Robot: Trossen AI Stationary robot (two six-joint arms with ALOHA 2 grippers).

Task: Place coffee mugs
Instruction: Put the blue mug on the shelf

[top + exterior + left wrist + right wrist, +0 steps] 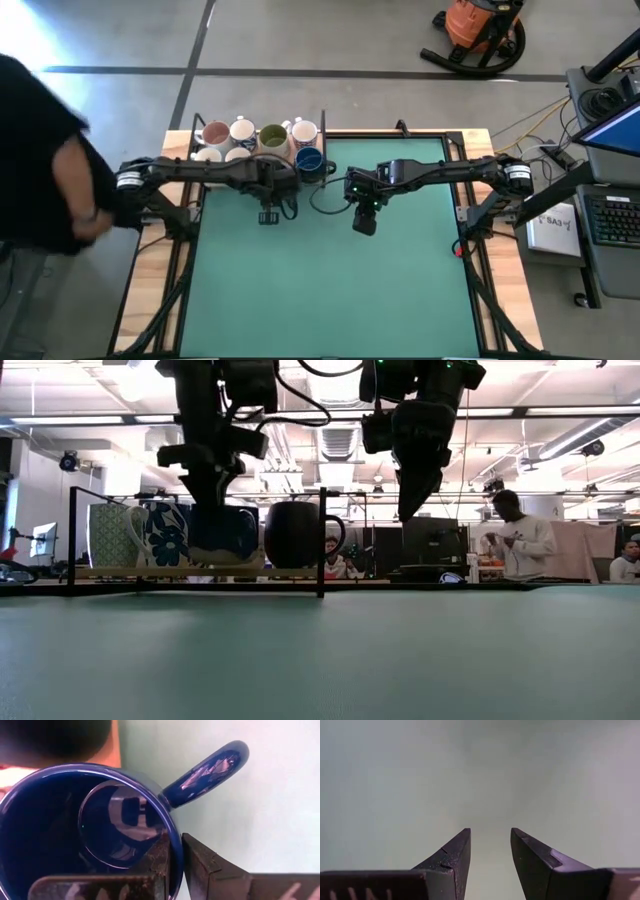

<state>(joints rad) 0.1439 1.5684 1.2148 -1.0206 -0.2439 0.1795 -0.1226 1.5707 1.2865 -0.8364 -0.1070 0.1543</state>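
My left gripper [278, 182] is shut on a dark blue coffee mug [75, 830] at the near edge of the wooden rack [180, 145], where the green mat [330, 280] begins. In the low view this mug [222, 530] hangs under the gripper; the arm hides it from above. Several other mugs stand in the rack: white ones [243, 130], an olive-green one [272, 135] and a second dark blue one [310, 160]. My right gripper [365, 222] hangs open above the middle of the mat, with nothing between its fingers [455, 855]. My left gripper pinches the mug's rim [172, 832] just beside the handle [210, 770], with one finger [157, 855] inside the mug and the other [200, 860] outside. The fingers come from above, pointing steeply down. The mug hangs upright below them, mouth up.
A thin black frame [322, 540] fences the rack. A person in dark clothes [40, 150] stands at the table's left side. Other people [520, 545] show in the room behind. Bare green mat lies toward the near edge.
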